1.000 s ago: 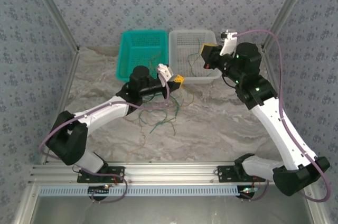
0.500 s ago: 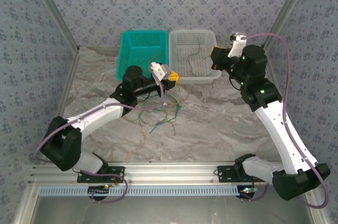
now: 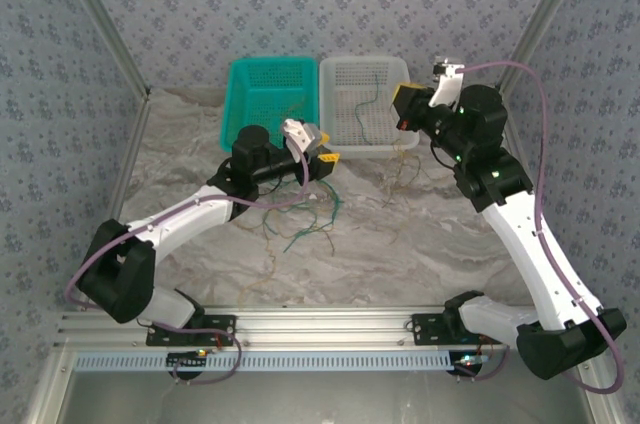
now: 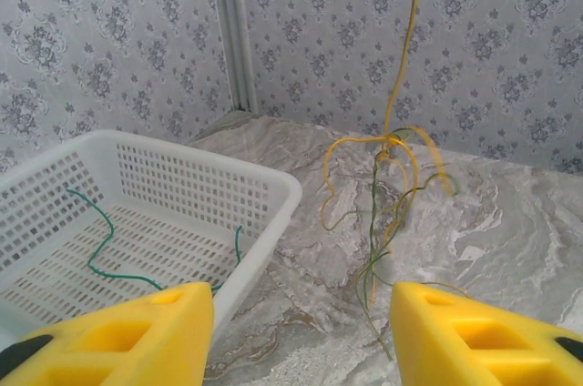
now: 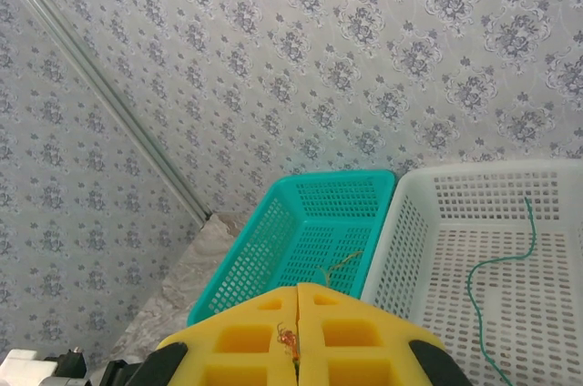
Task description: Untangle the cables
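Right gripper [image 5: 298,302] pinches yellow cables [image 4: 392,138] hanging straight down; left gripper [image 4: 301,313] gapes wide, empty.

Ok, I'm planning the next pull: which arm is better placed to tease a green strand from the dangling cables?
Left. The left tool is open and faces the hanging cables; the right tool is shut, apparently holding them up.

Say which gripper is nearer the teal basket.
Left. The left gripper hovers just off the teal basket; the right gripper, holding cables, is high by the white basket's right edge.
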